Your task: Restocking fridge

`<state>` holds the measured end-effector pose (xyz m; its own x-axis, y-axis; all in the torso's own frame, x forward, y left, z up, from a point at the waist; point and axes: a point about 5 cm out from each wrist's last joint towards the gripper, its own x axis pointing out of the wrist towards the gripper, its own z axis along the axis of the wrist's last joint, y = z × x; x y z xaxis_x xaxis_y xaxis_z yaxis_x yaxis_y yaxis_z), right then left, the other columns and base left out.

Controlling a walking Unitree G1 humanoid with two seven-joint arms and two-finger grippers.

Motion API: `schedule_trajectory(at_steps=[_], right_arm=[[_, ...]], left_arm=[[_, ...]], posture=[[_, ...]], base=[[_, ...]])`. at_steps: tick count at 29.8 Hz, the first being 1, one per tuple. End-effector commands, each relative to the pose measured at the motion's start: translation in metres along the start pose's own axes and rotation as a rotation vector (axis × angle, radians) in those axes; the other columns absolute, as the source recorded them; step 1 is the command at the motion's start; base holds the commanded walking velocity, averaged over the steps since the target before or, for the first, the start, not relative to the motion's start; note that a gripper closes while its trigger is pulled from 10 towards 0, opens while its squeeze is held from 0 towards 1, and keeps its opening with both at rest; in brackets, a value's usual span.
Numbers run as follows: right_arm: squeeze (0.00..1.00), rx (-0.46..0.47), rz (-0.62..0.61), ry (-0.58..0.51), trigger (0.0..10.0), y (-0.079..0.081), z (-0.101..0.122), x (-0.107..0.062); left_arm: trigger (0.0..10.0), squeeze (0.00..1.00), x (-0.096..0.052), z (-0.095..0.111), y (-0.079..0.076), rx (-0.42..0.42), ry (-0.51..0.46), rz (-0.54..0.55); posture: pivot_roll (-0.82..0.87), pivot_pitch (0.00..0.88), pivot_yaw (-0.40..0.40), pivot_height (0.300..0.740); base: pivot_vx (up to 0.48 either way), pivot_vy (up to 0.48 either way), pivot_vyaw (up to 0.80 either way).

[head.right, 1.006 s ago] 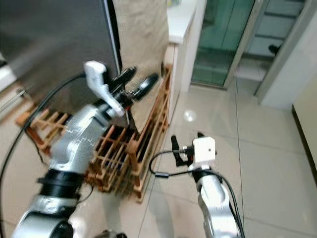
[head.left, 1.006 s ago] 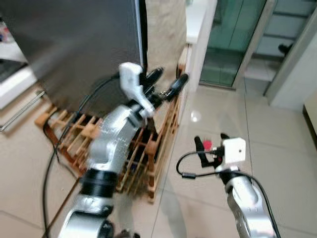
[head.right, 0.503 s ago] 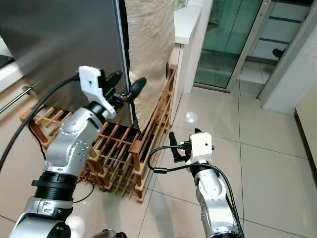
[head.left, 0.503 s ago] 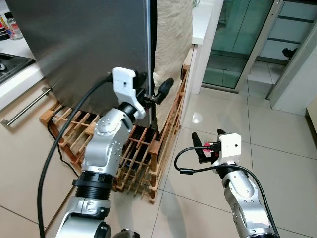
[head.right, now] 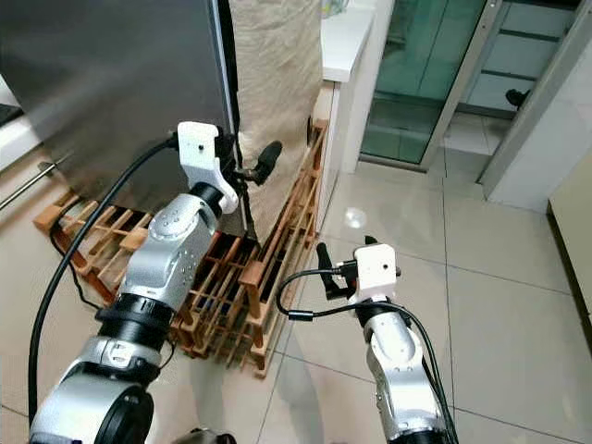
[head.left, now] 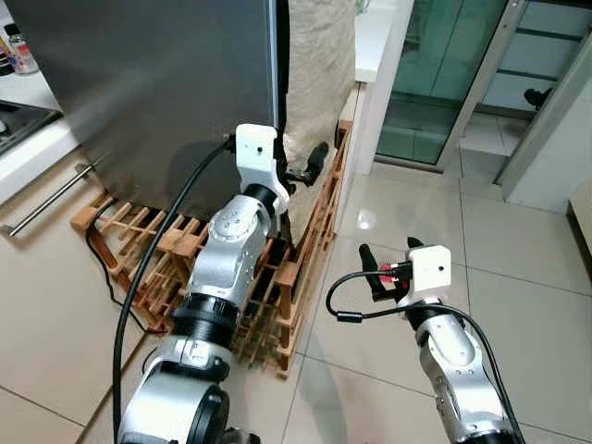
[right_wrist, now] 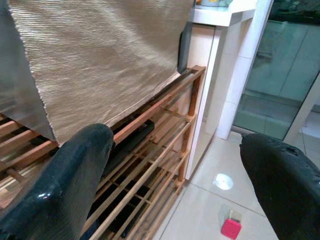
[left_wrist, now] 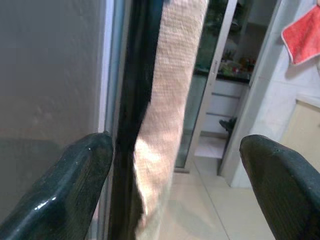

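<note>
The dark grey fridge point(head.left: 148, 83) stands at the upper left with its door closed. My left gripper point(head.left: 298, 166) is raised to the door's right edge point(head.left: 276, 83) and is open. One finger point(left_wrist: 75, 175) lies against the steel face by the black seam. The other finger point(head.left: 318, 154) is out in front of the beige cloth point(head.left: 319, 65) that hangs beside the fridge. My right gripper point(head.left: 388, 252) hovers low over the floor tiles, open and holding nothing, pointing toward the wooden rack point(right_wrist: 165, 130).
A low wooden slatted rack point(head.left: 277, 277) wraps around the fridge's base, with a black cable point(head.left: 102, 250) across it. A white counter point(head.left: 375, 37) and green glass doors point(head.left: 444, 74) lie behind. A drawer handle point(head.left: 46, 199) is at left. A small red object point(right_wrist: 231, 227) lies on the tile.
My left gripper has moved in toward the fridge door's edge, one finger now against the door face. The right gripper has barely moved. The camera has shifted slightly.
</note>
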<state>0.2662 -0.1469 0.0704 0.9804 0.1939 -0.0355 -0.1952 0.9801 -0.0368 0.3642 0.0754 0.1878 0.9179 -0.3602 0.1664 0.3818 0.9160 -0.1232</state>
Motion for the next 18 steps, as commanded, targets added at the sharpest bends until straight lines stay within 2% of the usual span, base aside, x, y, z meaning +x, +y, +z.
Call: schedule_trajectory(at_steps=[1,8,10,12,13,14,15,16,18], right_arm=[[0.0,-0.004,-0.018,-0.004,10.0,-0.003,0.0,-0.002],[0.0,0.001,-0.016,0.002,10.0,0.0,-0.002,-0.002],[0.0,0.002,-0.013,0.002,10.0,0.001,-0.002,0.0],[0.0,0.001,-0.013,0.001,10.0,0.001,-0.001,0.002],[0.0,0.001,-0.013,0.001,10.0,0.001,-0.001,0.002],[0.0,0.001,-0.013,0.001,10.0,0.001,-0.001,0.002],[0.0,-0.001,-0.014,-0.001,10.0,0.0,-0.001,0.003],[0.0,-0.001,-0.014,-0.001,10.0,0.0,-0.001,0.003],[0.0,-0.005,-0.013,-0.005,10.0,-0.001,0.001,0.004]], left_arm=[[10.0,0.0,0.004,0.004,-0.001,0.004,-0.013,0.012],[10.0,0.0,0.014,0.001,-0.014,0.01,-0.017,0.004],[10.0,0.0,0.021,0.001,-0.029,0.008,-0.016,-0.043],[10.0,0.0,0.025,-0.001,-0.037,0.011,-0.001,-0.071],[10.0,0.0,0.027,-0.007,-0.043,-0.001,0.038,-0.109],[10.0,0.0,0.027,-0.007,-0.043,-0.001,0.038,-0.109],[10.0,0.0,0.026,-0.024,-0.057,-0.04,0.134,-0.206],[10.0,0.0,0.026,-0.024,-0.057,-0.04,0.134,-0.206],[10.0,0.0,0.024,-0.041,-0.065,-0.044,0.212,-0.248]], posture=[[-0.15,0.0,0.034,0.74],[-0.14,0.0,0.039,0.74],[-0.14,0.0,0.041,0.74],[-0.14,0.0,0.041,0.74],[-0.15,0.0,0.042,0.74],[-0.15,0.0,0.042,0.74],[-0.15,0.0,0.039,0.74],[-0.15,0.0,0.039,0.74],[-0.17,0.0,0.04,0.74]], base=[[0.0,0.0,0.0],[0.0,0.0,0.0],[0.0,0.0,0.0],[0.0,0.0,0.0],[0.0,0.0,0.0],[0.0,0.0,0.0],[0.0,0.0,0.0],[0.0,0.0,0.0],[0.0,0.0,0.0]])
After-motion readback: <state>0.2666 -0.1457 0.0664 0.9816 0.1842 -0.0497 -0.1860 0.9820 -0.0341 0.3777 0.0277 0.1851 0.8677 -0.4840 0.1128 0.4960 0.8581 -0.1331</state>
